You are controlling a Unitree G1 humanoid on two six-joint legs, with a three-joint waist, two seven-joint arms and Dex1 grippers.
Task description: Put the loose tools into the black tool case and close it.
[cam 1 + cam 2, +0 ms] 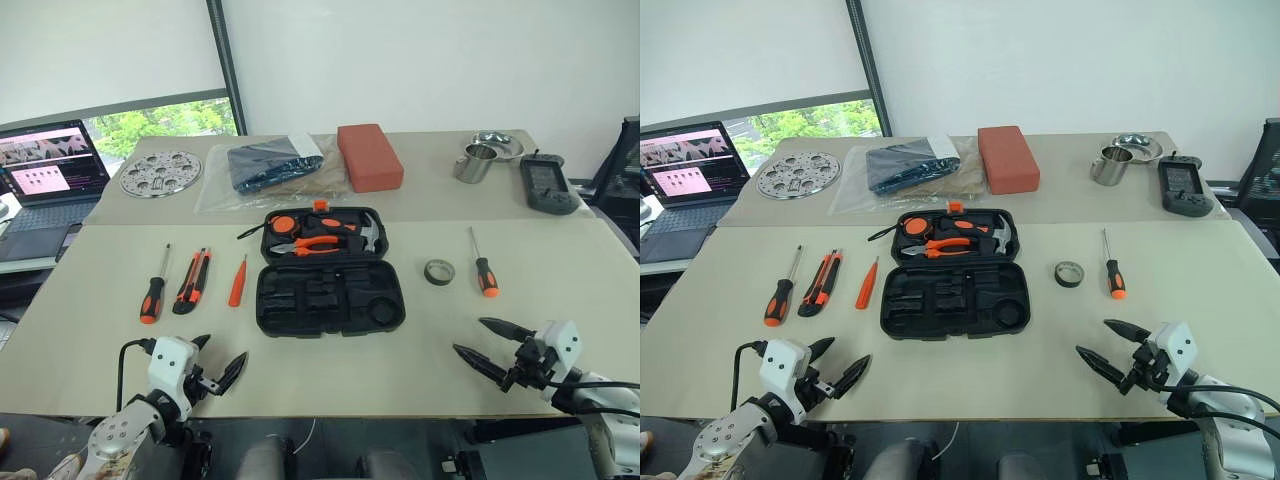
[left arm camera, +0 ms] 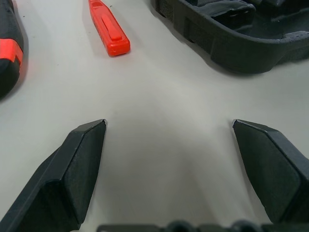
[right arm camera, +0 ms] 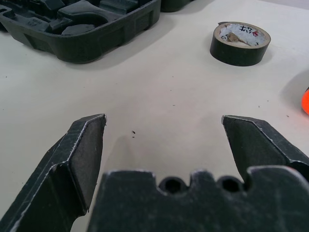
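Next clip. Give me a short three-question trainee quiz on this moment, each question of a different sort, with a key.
1. True or false: the black tool case lies open on the table.
2. Which loose tool lies closest to the case on the robot's right? A) utility knife B) tape roll C) tester screwdriver
3. Fill in: the left hand and right hand are both ___ and hold nothing.

Key: 1 true; 2 B, the tape roll sits between the case and the right screwdriver; 3 open.
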